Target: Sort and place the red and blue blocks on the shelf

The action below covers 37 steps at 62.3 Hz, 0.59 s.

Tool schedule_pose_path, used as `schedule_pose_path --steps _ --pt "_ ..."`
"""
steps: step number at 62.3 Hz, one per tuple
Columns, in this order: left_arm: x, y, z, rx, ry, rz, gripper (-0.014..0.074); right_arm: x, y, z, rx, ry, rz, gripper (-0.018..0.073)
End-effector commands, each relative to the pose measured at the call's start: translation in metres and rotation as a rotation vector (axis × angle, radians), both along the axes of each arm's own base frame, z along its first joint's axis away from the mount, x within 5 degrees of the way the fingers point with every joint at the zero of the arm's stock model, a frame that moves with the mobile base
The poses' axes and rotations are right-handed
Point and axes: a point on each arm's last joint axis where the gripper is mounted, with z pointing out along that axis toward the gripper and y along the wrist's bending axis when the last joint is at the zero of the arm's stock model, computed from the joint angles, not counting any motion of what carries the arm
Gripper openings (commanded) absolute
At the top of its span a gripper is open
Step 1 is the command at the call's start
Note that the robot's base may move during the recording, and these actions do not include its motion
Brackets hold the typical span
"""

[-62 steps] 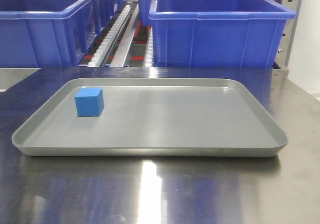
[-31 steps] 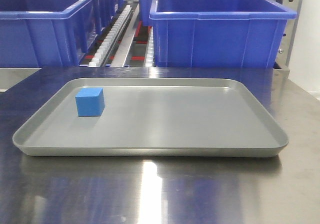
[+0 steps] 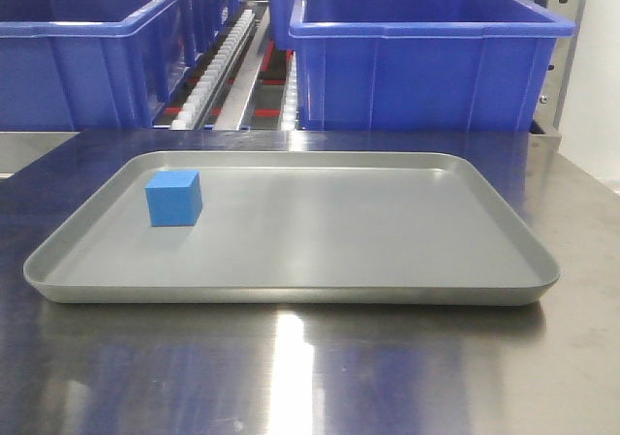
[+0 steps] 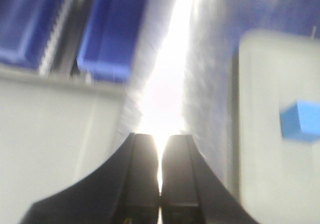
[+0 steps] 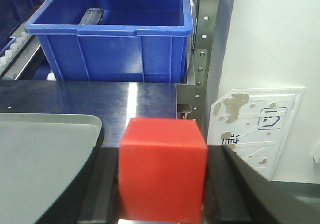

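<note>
Jaws of right gripper (image 5: 162, 189) clamp bright red matte cube (image 5: 162, 159); left gripper (image 4: 160, 174) pinched together. Mid-blue matte cube (image 3: 173, 199) sits 10 o'clock on grey tray (image 3: 387, 291).

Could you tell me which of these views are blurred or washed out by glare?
Left wrist view: motion-blurred throughout, a blown-out white streak down the middle, the blue block smeared. Front view: sharp, with a bright reflection on the table. Right wrist view: sharp, the red block evenly lit.
</note>
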Motion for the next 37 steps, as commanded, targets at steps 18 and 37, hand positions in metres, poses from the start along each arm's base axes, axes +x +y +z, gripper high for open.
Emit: schedule_pose_path --steps 18,37 --pt "0.079 -0.096 0.009 -0.049 0.095 -0.128 0.0502 0.0 0.0 0.016 -0.008 -0.104 -0.001 0.0052" --pt "0.107 -0.14 -0.003 -0.066 0.303 -0.089 0.0689 0.0 0.0 0.016 -0.008 -0.104 -0.001 0.0052"
